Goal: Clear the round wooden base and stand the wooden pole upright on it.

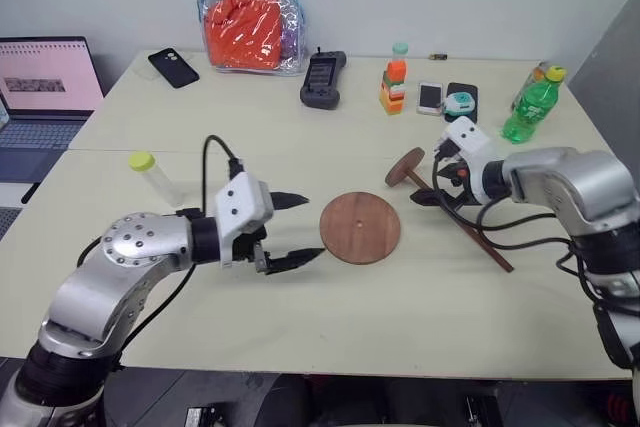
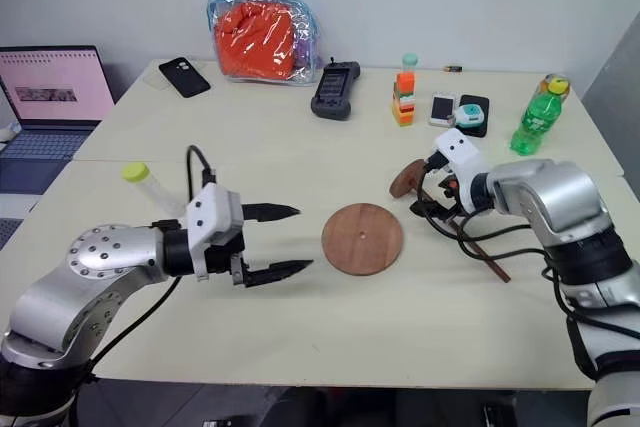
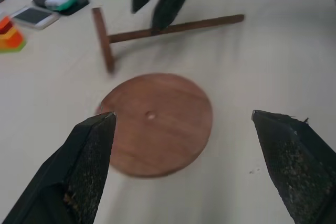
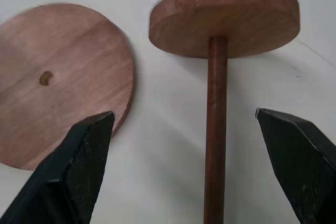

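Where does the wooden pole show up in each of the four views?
Left eye: wooden pole lies right of centre, under the right gripper.
Right eye: same spot.
Left wrist: across the top.
Right wrist: between the fingers.
Shared landmark: round wooden base.

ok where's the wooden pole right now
The wooden pole lies flat on the table, right of the round wooden base, with the right gripper just above it.

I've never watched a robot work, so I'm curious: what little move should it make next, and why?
Probably lower the right claw and close it on the wooden pole. The pole lies flat on the table beside the round wooden base, whose top is already bare, and the right wrist view shows the rod lying between that claw's open fingers, not yet gripped. The left claw hangs open beside the base.
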